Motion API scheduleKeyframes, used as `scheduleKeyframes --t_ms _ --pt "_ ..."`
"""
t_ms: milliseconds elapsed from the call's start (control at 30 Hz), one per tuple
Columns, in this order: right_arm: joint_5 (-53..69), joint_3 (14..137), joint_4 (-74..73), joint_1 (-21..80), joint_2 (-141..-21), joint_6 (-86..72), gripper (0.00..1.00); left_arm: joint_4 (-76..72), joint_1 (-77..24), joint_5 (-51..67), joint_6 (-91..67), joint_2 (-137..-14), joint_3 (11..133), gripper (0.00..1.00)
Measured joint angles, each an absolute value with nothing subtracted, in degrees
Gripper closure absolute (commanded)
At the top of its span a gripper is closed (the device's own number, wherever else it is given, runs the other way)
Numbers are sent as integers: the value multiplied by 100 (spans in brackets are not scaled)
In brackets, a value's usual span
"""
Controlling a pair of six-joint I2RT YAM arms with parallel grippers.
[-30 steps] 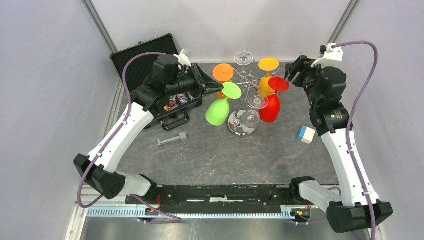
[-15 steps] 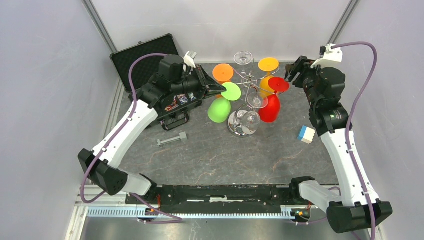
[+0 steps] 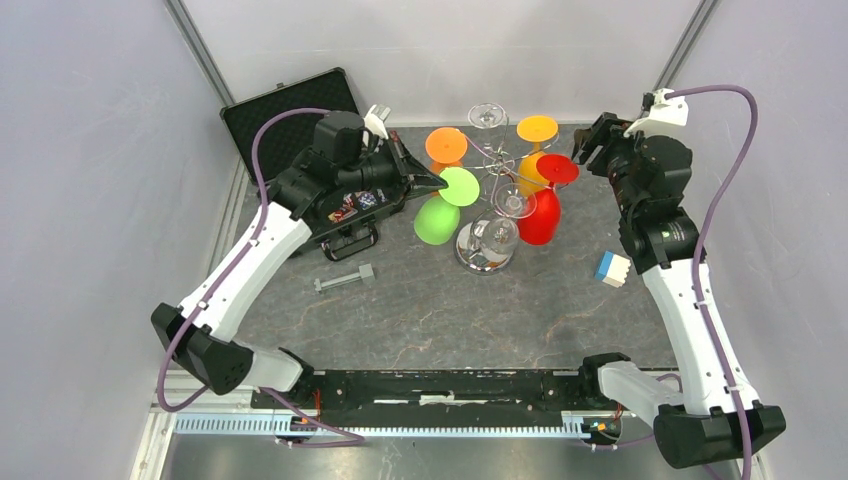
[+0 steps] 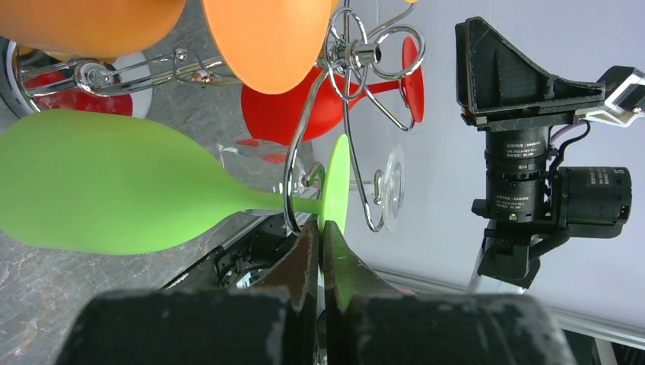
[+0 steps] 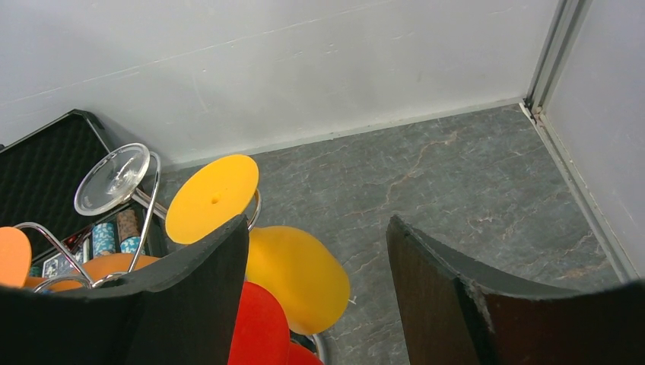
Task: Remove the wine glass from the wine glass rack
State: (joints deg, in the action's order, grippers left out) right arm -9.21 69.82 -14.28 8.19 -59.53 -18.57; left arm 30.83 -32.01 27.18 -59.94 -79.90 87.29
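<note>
The chrome wine glass rack stands mid-table with several glasses hanging upside down from its hooks. My left gripper is shut on the round foot of the green wine glass. In the left wrist view the closed fingertips pinch the rim of the green foot, and the stem still passes through a wire hook of the rack. My right gripper is open and empty just right of the rack; in its wrist view it hovers above the yellow glass and the red glass.
Orange, yellow, red and clear glasses also hang on the rack. An open black case lies at the back left under my left arm. A grey metal part and a blue-and-white block lie on the table.
My left wrist has shifted slightly while holding the green glass's foot, and the green bowl has swung a little. The right arm has barely moved.
</note>
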Motion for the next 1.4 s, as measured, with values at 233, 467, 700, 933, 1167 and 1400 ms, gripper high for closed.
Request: scheduleKeyframes --t_ms 233,467,700,933,1167,1400 --pt "-937 6971 -1431 819 -5896 -1859 26 3175 -3186 2681 -5946 -7852 8744 98" --pt "-937 6925 -1459 819 -5798 -1837 18 3194 -3116 2456 -5977 -7811 8744 98" --pt "-937 6893 -1468 819 -5666 -1811 16 3063 -3083 2080 -6088 -7804 8739 98" --pt "-937 6886 -1472 819 -5640 -1809 14 2530 -3068 2106 -6401 -7806 8705 98" --pt "-937 6862 -1468 819 -5557 -1793 10 2241 -3063 2414 -6514 -7959 8705 98" --pt "-598 6663 -1463 819 -5290 -1640 7 2158 -3092 2950 -6539 -8121 8705 98"
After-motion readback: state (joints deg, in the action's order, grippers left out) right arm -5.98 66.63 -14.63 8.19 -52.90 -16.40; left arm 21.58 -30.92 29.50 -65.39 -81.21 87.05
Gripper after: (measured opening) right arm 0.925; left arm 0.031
